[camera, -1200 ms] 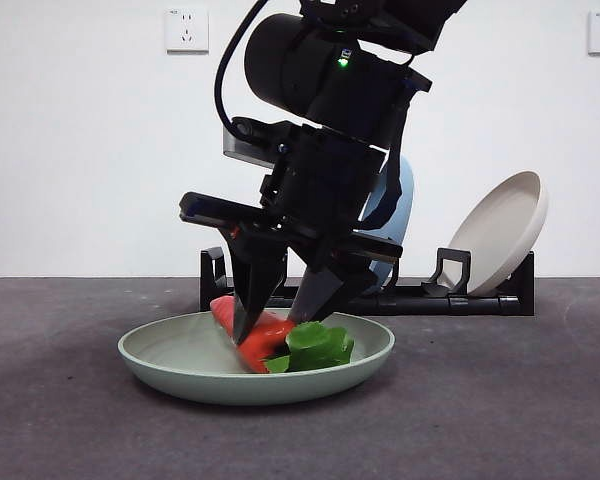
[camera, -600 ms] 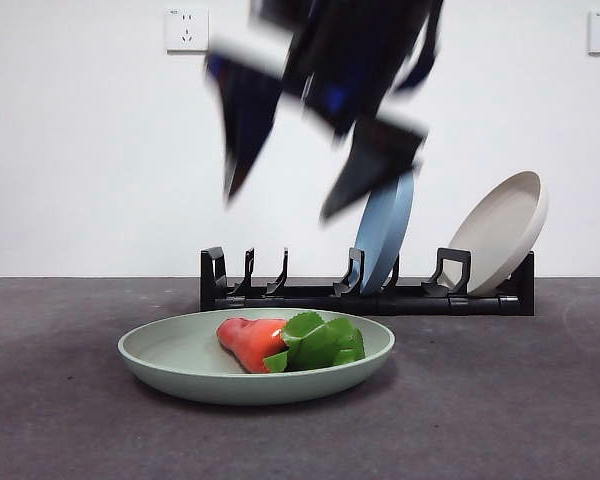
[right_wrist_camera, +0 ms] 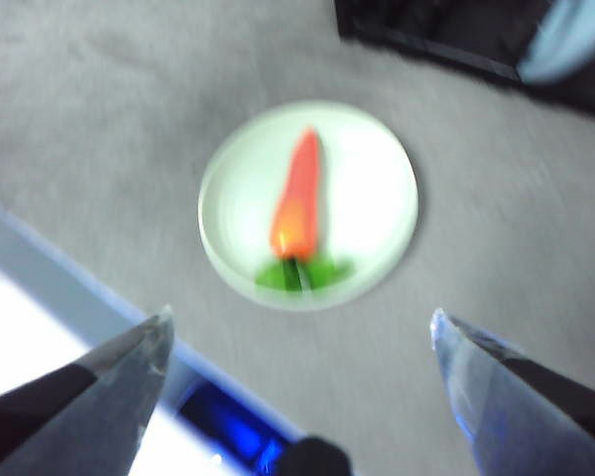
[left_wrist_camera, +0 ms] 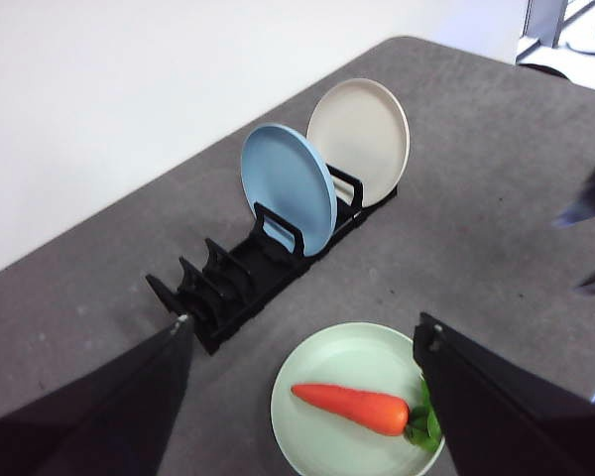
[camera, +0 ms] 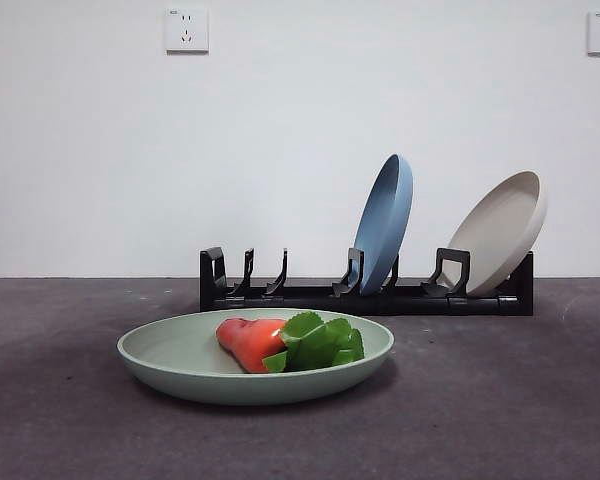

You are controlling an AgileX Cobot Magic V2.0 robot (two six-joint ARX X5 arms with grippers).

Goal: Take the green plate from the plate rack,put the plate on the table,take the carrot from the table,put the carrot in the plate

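The green plate (camera: 200,368) lies flat on the table (camera: 500,400) in front of the plate rack (camera: 310,294). The carrot (camera: 252,341) lies in the plate with its green leaves to the right. The left wrist view shows the plate (left_wrist_camera: 327,377), the carrot (left_wrist_camera: 352,407) and the rack (left_wrist_camera: 233,283) from high above. My left gripper (left_wrist_camera: 302,342) is open and empty, well above the table. My right gripper (right_wrist_camera: 297,332) is open and empty, high above the plate (right_wrist_camera: 377,198) and carrot (right_wrist_camera: 297,198); that view is blurred. Neither gripper shows in the front view.
A blue plate (camera: 385,222) and a beige plate (camera: 500,232) stand tilted in the rack's right slots; its left slot holds nothing. In the left wrist view they are the blue plate (left_wrist_camera: 288,188) and the beige plate (left_wrist_camera: 359,139). A white wall stands behind.
One second ago a gripper was down in the plate around the carrot. It let go, rose fast and left the front view. The carrot stays in the plate.
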